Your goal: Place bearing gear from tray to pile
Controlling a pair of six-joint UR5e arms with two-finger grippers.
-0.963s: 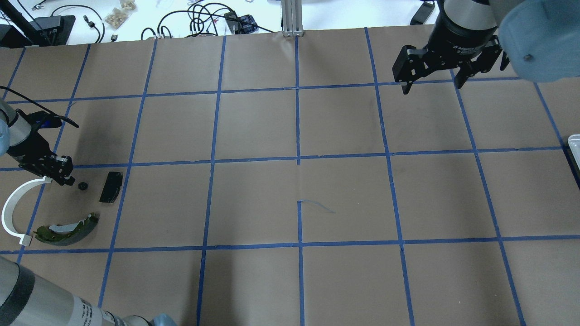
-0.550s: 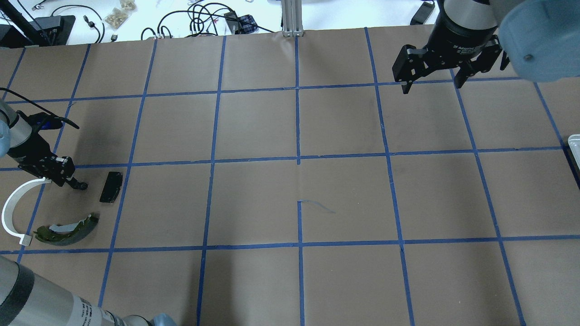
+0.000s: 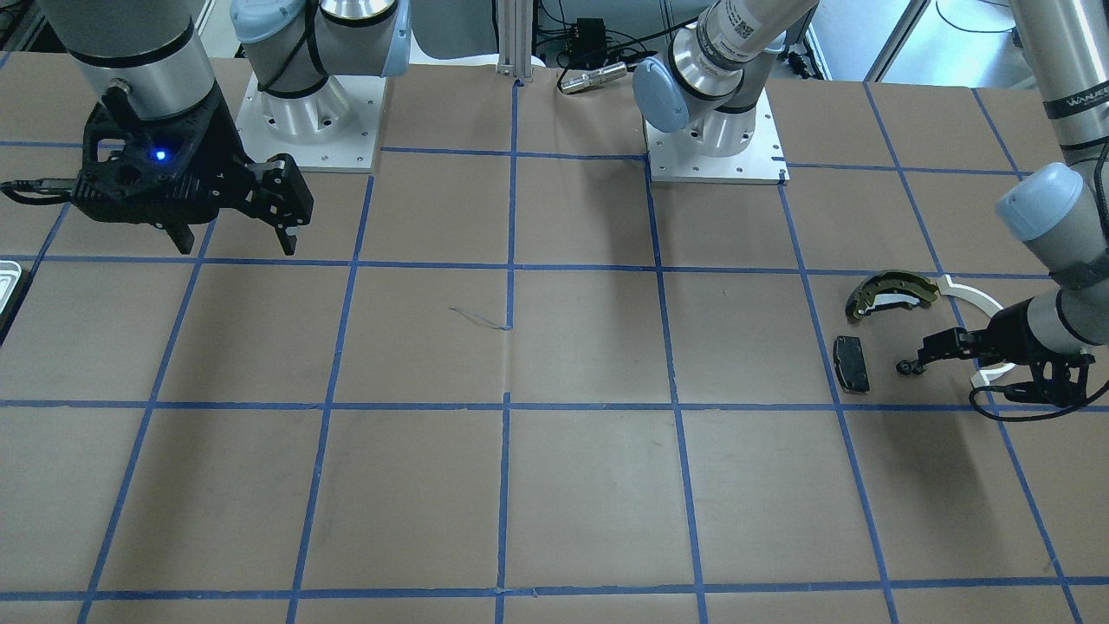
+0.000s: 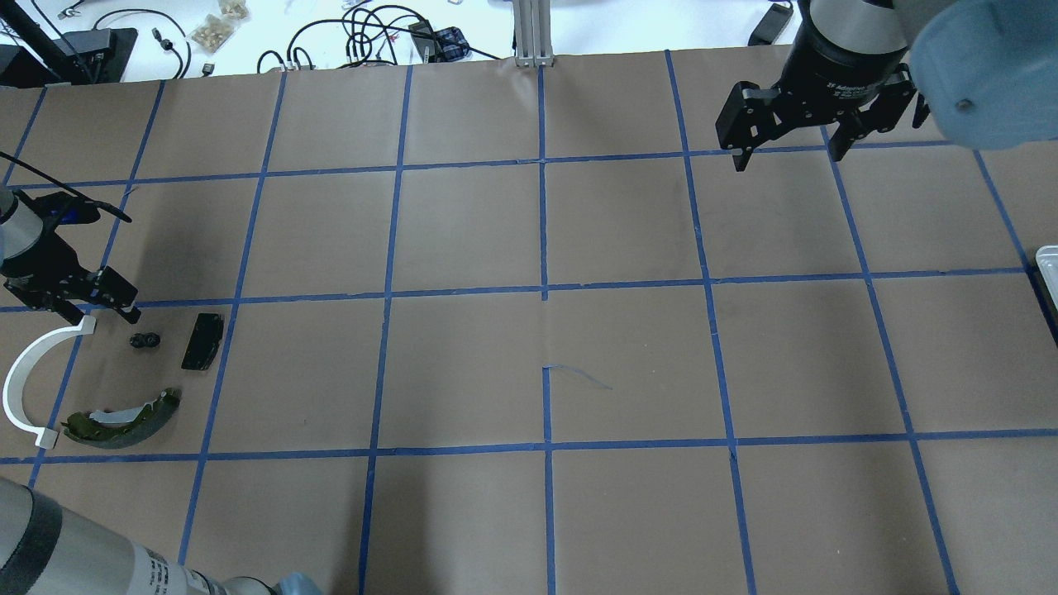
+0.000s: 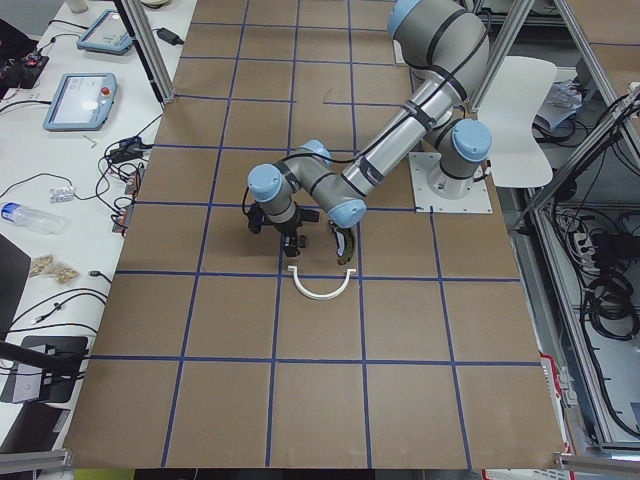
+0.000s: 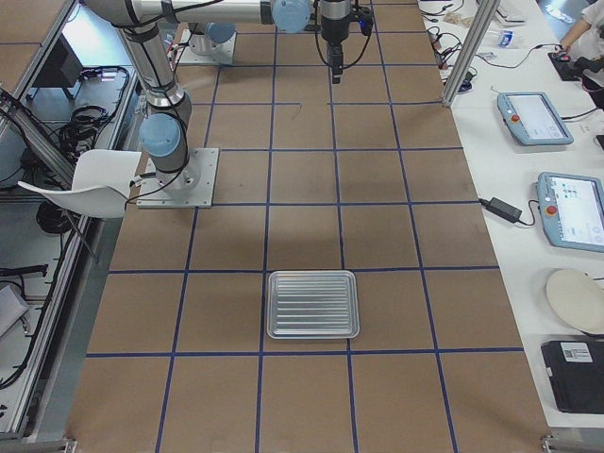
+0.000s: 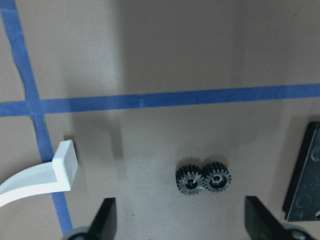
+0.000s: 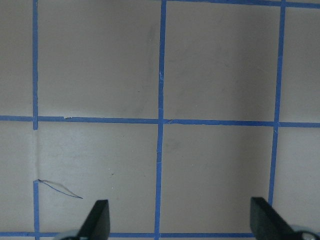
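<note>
The bearing gear [image 7: 203, 178], a small black pair of toothed wheels side by side, lies on the brown paper at the table's left end [image 4: 145, 340] [image 3: 906, 367]. My left gripper [image 4: 101, 312] [image 7: 182, 220] hovers just beside it, open, with nothing between its fingers [image 7: 106, 217]. The gear sits among the pile parts: a black brake pad [image 4: 202, 340], a green brake shoe [image 4: 124, 411] and a white arc [image 4: 25, 376]. My right gripper [image 4: 787, 157] [image 3: 236, 247] hangs open and empty over the far right of the table. The silver tray [image 6: 313, 304] stands bare.
Blue tape lines divide the brown paper [image 4: 545, 364] into squares. The tray's rim [image 4: 1048, 260] shows at the right edge of the overhead view. Cables and small items lie on the white bench [image 4: 355, 33] beyond the far edge.
My left gripper has drawn back from the gear, up and toward the left edge of the overhead view. The gear stays on the paper. The right arm has barely moved.
</note>
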